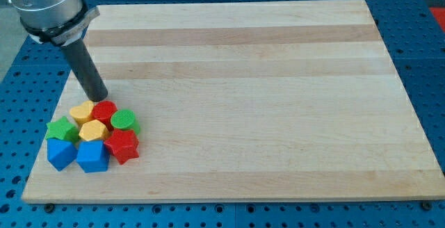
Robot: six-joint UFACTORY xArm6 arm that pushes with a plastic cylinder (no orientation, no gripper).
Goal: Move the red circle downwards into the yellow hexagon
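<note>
The red circle (pixel 106 110) lies in a tight cluster of blocks at the board's lower left. The yellow hexagon (pixel 92 131) sits just below it and touches it. My tip (pixel 99 98) stands right at the red circle's upper edge, touching or nearly touching it. A second yellow block (pixel 81 112) lies to the left of the red circle.
A green circle (pixel 124 121) sits right of the red circle. A green star (pixel 62 128) is at the cluster's left. A red star (pixel 123 146) is at the lower right. Two blue blocks (pixel 61 153) (pixel 92 156) form the bottom row. The wooden board (pixel 264 96) ends close by on the left.
</note>
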